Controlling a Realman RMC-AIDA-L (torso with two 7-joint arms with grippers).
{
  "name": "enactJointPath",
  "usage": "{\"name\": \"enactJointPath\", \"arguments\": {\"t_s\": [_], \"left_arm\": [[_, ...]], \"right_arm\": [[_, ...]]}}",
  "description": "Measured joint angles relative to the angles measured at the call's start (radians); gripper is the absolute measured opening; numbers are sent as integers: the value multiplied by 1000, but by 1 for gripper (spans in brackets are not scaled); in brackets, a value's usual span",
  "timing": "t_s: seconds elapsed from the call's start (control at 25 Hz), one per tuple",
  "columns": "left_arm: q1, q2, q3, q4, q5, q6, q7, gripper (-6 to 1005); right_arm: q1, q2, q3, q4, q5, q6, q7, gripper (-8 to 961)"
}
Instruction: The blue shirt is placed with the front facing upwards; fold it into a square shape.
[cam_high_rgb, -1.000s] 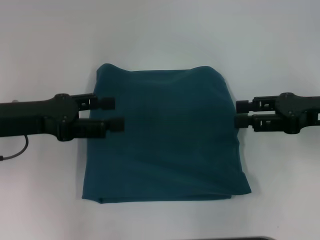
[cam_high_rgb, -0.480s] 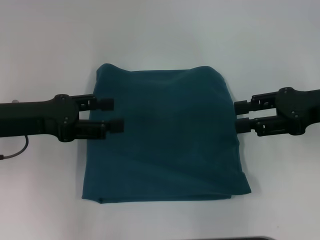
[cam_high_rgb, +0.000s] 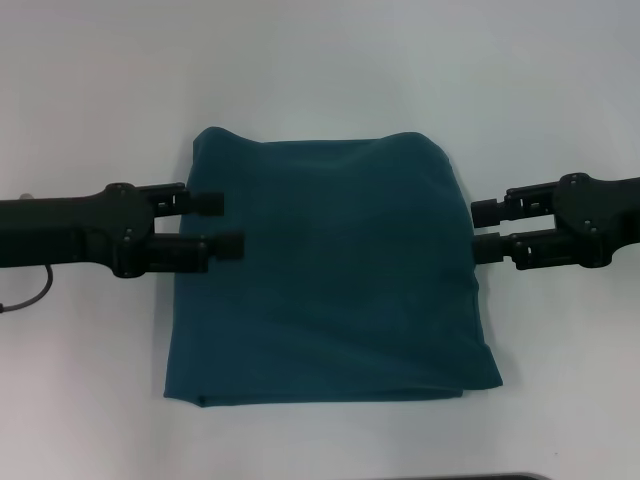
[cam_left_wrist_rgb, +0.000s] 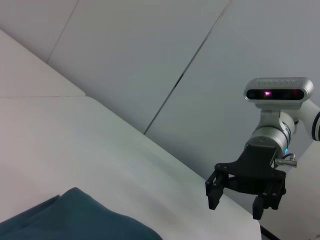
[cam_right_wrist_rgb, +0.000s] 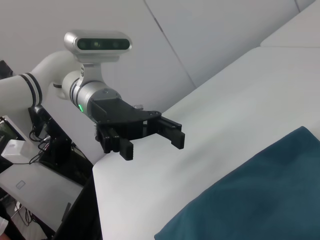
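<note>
A dark teal-blue cotton shirt (cam_high_rgb: 330, 270), folded roughly square, lies mid-table. The left gripper (cam_high_rgb: 222, 223) and right gripper (cam_high_rgb: 482, 229) flank it, jaws apart and empty, apparently released after folding.

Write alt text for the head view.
A blue shirt, folded into a rough square, lies plain side up on a white table. The open left gripper overlaps its left edge; the open right gripper is at its right edge.

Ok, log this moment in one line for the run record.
blue shirt: folded square, flat on table | left gripper: jaws open, over shirt edge | right gripper: jaws open, beside shirt
</note>
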Motion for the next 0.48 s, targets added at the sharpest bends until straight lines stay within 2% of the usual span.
{"name": "enactJointPath", "arguments": {"t_s": [0.48], "left_arm": [[-5,0,0,0,1,1,-2,843]], "right_arm": [[9,-6,0,0,2,3,3,635]]}}
